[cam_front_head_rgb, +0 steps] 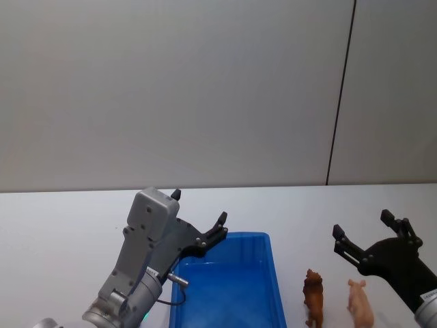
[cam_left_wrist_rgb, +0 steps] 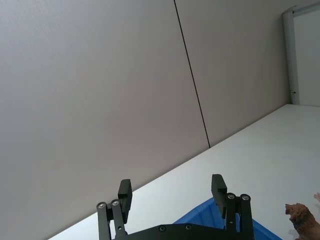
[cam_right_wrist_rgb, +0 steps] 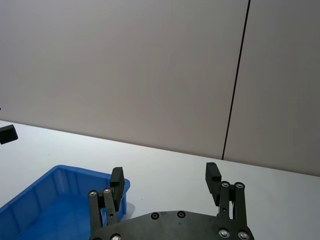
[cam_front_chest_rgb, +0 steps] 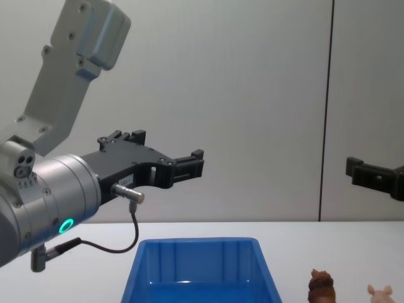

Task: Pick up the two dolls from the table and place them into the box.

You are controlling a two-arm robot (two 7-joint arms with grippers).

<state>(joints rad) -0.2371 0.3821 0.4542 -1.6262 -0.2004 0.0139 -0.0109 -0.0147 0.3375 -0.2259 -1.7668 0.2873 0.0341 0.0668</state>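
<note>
— Two pincers, both raised off the tabletop (cam_front_head_rgb: 61, 232). How do they stand, starting from the left?

— The left pincer (cam_front_head_rgb: 199, 206) hangs with its jaws spread wide and nothing between them. Its tips are over the far left corner of the box (cam_front_head_rgb: 246, 236). In the chest view this pincer (cam_front_chest_rgb: 167, 145) sits well above the box's rim (cam_front_chest_rgb: 196, 242), with open air under it.

— And the box itself?

— It is blue and open-topped, below and to the right of the left pincer and between the two pincers. Bare white tabletop runs beyond its far rim up to the wall. Its near end is cut off by the lower edge of the head view.

— The dolls?

— Both stand on the tabletop, outside the box. The reddish-brown doll (cam_front_head_rgb: 314, 297) is just right of the box's right wall, below and to the left of the right pincer's tips. Its feet are cut off at the frame edge. The pale pink doll (cam_front_head_rgb: 359, 304) is beside it, apart from it, directly under the right pincer (cam_front_head_rgb: 362, 223).

— That pincer's state?

— Its jaws are wide apart and empty, clear above both dolls. In the chest view, the right edge cuts it off, and only the dolls' heads (cam_front_chest_rgb: 322, 281) rise above the lower edge.
</note>
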